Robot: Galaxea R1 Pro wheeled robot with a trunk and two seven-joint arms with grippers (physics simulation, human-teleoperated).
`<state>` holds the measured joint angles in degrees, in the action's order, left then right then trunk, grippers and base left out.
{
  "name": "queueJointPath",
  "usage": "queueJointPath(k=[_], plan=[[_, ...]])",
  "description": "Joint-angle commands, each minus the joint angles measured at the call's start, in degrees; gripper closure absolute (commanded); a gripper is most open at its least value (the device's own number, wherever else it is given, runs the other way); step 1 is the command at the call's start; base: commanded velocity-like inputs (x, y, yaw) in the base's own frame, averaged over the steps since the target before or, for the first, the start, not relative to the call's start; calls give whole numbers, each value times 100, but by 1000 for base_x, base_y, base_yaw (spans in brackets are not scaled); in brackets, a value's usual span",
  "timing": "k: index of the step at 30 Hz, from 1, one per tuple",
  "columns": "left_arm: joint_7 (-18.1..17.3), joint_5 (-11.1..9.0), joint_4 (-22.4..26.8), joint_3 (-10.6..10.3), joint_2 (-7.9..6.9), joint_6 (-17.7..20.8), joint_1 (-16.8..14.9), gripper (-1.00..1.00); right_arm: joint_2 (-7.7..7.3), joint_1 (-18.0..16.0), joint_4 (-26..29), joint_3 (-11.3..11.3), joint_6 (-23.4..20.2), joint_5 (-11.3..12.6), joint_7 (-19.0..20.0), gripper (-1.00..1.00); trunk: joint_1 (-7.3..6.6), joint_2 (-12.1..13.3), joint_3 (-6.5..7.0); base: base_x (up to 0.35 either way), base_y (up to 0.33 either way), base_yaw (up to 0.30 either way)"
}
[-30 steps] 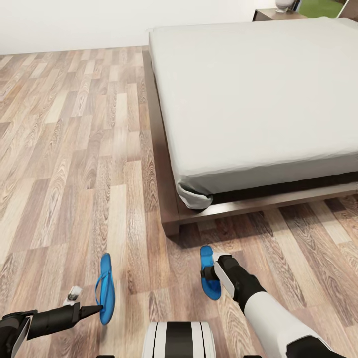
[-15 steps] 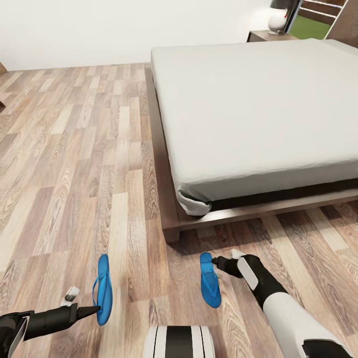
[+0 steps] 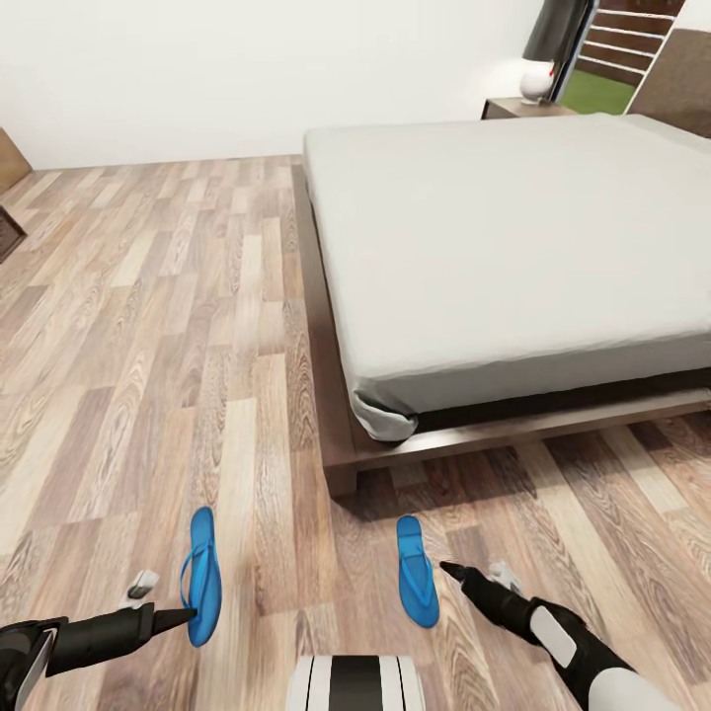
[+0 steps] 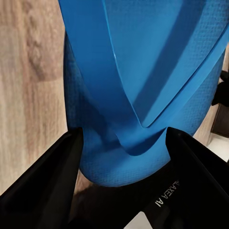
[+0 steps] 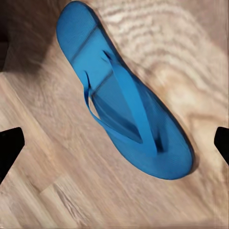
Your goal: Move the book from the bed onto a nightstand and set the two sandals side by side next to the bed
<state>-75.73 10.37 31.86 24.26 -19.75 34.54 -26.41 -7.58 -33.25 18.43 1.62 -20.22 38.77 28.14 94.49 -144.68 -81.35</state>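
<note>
Two bright-blue sandals are by the foot corner of the bed [image 3: 513, 227]. My left gripper [image 3: 188, 616] is shut on the toe end of one sandal [image 3: 202, 573], which fills the space between the black fingers [image 4: 43, 186] in the left wrist view. The other sandal [image 3: 417, 571] lies flat on the floor, strap up. My right gripper [image 3: 449, 569] is open just beside it, not touching; the right wrist view looks down on this sandal [image 5: 124, 105]. A nightstand [image 3: 523, 107] stands at the far side of the bed. The book is out of view.
Wood-plank floor [image 3: 148, 326] stretches wide to the left of the bed. The bed's dark frame corner [image 3: 341, 464] juts out just beyond the sandals. A white round lamp [image 3: 536, 83] sits on the nightstand, and a brown furniture edge [image 3: 8, 168] shows at far left.
The head camera has tilted up. My right gripper let go of its sandal and drew back toward me; that sandal now lies free on the floor. The left gripper still holds its sandal.
</note>
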Motion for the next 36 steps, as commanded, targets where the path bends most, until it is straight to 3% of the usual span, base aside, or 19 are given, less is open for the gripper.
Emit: queueJointPath(k=[1,5,10,14,36], plan=[[-34,63,6,35,8,52,-4,100,-22,14,-347,25,238,68,453,-100,-3,0,19,0,0,0],[-28,62,5,35,13,39,-4,100,-59,36,-1150,97,970,129,1621,-100,-14,5,108,0,0,0],[-9,60,6,29,34,29,-4,100,-250,44,-1615,304,1290,454,2409,-100,-27,12,219,0,0,0],[8,60,11,29,60,34,-4,100,-281,46,-1725,330,1329,540,2525,-100,-37,18,307,0,0,0],[19,71,-80,39,25,61,-4,100,-270,46,-1755,335,1323,519,2506,-100,-94,47,795,0,0,0]])
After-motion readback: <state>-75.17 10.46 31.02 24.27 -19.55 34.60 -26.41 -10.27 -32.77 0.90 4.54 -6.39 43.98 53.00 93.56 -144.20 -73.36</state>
